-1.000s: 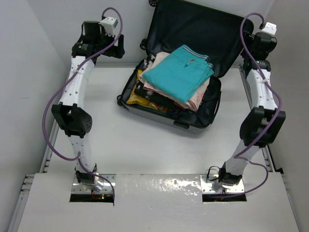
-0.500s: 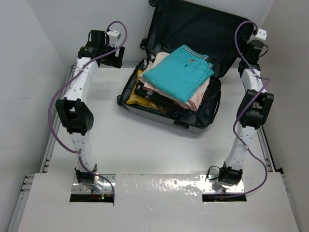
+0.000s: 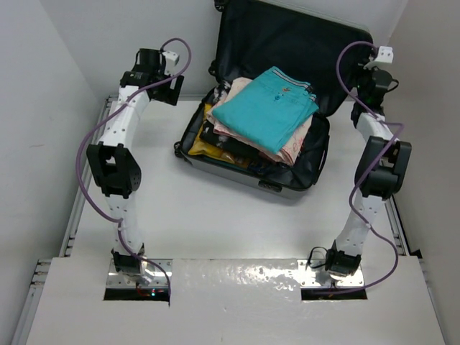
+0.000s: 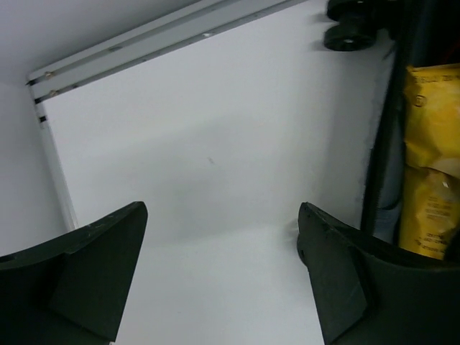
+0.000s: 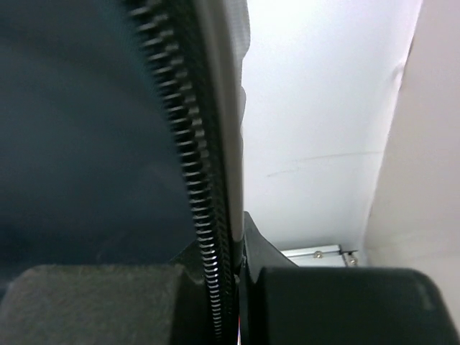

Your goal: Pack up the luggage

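The luggage point(image 3: 244, 171) lies open at the back of the table, its dark-lined lid point(image 3: 287, 43) standing up against the rear wall. A folded teal garment point(image 3: 266, 106) tops a pile of clothes inside. My right gripper point(image 3: 368, 75) is at the lid's right edge; in the right wrist view it point(image 5: 233, 266) is shut on the lid's zipper rim point(image 5: 190, 165). My left gripper point(image 3: 162, 90) hangs open over bare table just left of the luggage; in the left wrist view it point(image 4: 223, 215) holds nothing, with the luggage edge point(image 4: 388, 129) to its right.
A yellow packet point(image 4: 431, 144) lies inside the luggage along its left side, and a black wheel point(image 4: 348, 36) shows at the back corner. White walls close in behind and on both sides. A metal rail point(image 3: 86, 187) runs along the table's left edge.
My right gripper moved in to the lid's right edge and shut on its rim. The left arm moved lower, its gripper still open.
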Controlling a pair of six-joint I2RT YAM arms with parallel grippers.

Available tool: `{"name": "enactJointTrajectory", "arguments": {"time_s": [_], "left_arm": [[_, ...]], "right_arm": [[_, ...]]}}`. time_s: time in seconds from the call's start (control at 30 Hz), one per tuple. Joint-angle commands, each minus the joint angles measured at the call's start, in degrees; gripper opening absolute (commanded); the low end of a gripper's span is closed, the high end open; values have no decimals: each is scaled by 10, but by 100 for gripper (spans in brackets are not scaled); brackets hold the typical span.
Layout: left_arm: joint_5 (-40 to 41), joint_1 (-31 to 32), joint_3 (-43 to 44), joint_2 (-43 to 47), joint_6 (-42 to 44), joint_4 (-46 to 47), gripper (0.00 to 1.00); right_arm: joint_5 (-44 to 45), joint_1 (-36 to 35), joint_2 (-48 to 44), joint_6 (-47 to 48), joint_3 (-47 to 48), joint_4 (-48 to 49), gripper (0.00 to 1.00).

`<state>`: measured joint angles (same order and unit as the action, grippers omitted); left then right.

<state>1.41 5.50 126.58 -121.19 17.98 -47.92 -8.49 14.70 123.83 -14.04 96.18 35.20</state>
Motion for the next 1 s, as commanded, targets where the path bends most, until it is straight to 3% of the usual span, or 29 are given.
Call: {"name": "enactJointTrajectory", "arguments": {"time_s": [0.0, 0.1, 0.23, 0.33, 0.4, 0.43, 0.47, 0.5, 0.53, 0.57, 0.7, 0.77, 0.9, 0.97], "left_arm": [[82, -6, 23, 9, -3, 15, 83], [70, -40, 31, 22, -40, 21, 83], [49, -74, 32, 45, -58, 22, 83], [24, -101, -6, 84, -65, 38, 82], [4, -119, -40, 126, -67, 61, 82], [-3, -124, -74, 140, -69, 69, 82], [-24, -131, -90, 163, -71, 74, 82], [-35, -144, -110, 173, -73, 77, 82], [-45, -150, -114, 179, -74, 73, 82], [-67, -157, -119, 191, -80, 69, 82], [-116, -185, -150, 224, -88, 64, 82], [-127, -187, -153, 234, -86, 64, 82], [-149, -189, -167, 238, -84, 85, 82], [-176, -188, -166, 228, -91, 92, 82]], "right_arm": [[-109, -50, -137, 22, -57, 113, 0], [-145, -64, -212, 37, -148, 162, 0], [-175, -105, -301, 124, -273, 115, 0], [-190, -120, -369, 115, -391, 134, 6], [-178, -130, -415, 110, -463, 140, 17], [-153, -134, -474, 106, -537, 134, 32], [-139, -141, -506, 98, -570, 121, 56], [-104, -143, -572, 101, -628, 64, 95], [-74, -143, -606, 104, -652, 25, 99], [-41, -159, -638, 90, -670, -19, 99], [82, -162, -797, -5, -694, -355, 99], [131, -163, -902, -63, -702, -441, 99], [96, -164, -1010, -76, -697, -609, 99], [74, -164, -1020, -65, -661, -661, 99]]}}
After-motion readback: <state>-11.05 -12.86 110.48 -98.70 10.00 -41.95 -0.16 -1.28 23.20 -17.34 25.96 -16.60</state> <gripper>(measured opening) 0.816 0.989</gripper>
